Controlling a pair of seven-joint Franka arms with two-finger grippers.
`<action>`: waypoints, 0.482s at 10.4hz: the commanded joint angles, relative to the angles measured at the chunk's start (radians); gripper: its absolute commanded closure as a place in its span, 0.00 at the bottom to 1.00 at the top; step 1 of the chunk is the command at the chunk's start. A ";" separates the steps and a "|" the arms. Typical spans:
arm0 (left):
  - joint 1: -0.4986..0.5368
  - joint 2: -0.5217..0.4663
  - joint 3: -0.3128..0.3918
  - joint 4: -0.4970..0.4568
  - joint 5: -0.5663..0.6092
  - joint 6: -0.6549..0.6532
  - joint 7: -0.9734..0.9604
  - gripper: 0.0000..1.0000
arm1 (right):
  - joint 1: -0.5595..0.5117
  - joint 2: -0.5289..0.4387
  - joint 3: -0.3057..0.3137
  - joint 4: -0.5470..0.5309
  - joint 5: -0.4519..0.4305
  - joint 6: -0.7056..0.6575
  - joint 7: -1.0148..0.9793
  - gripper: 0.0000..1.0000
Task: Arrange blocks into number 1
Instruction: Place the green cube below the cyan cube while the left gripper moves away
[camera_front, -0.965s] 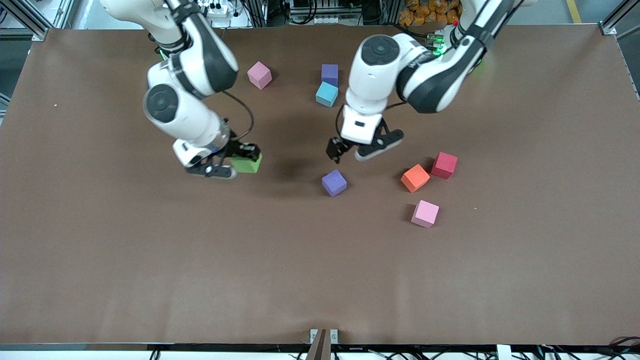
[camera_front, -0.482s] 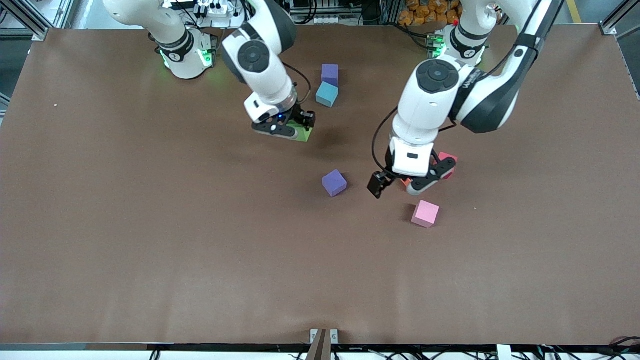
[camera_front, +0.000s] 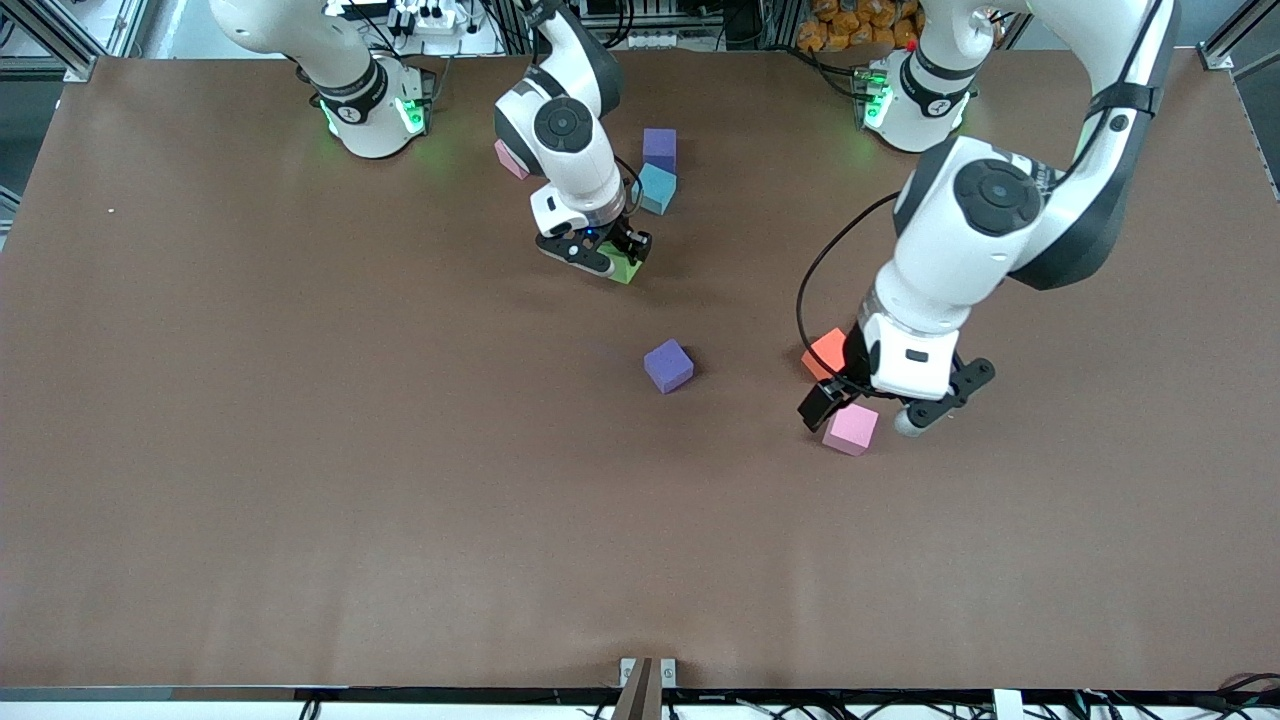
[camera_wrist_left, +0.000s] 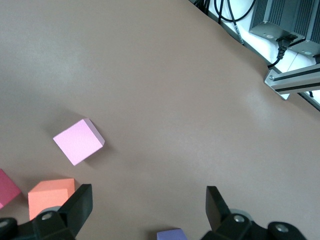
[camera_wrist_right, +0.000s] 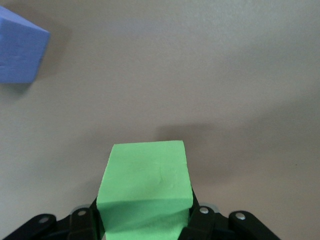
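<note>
Evidently you kept the right hand (camera_front: 604, 259) clamped on the green block (camera_front: 624, 268) to extend the column beside the light blue block (camera_front: 655, 187), while the left hand (camera_front: 862, 404) hung spread apart over the pink block (camera_front: 851, 428).

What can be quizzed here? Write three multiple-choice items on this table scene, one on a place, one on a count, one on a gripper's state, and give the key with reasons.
1. Where does the small matte light blue cube sit?
A. touching the purple cube near the robots' bases
B. beside the orange cube
C. in the left gripper

2. How many small matte purple cubes are in the front view?
A. one
B. two
C. four

3. What state is the right gripper in?
A. open over bare table
B. shut on nothing
C. shut on the small matte green cube

Key: 1 A, it abuts the purple cube there. 2 B, that one plus a lone purple cube mid-table. 3 C, the right wrist view shows the green cube clamped between its fingers.
</note>
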 joint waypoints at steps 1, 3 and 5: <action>-0.058 0.060 0.039 0.040 -0.048 -0.017 0.039 0.00 | 0.029 0.012 -0.011 0.003 0.003 -0.003 0.031 0.49; -0.109 0.083 0.045 0.038 -0.044 -0.017 0.034 0.00 | 0.050 0.012 -0.002 0.004 0.002 -0.014 0.033 0.48; -0.157 0.100 0.046 0.032 -0.050 -0.064 0.028 0.00 | 0.050 0.014 0.056 0.003 -0.004 -0.020 0.017 0.48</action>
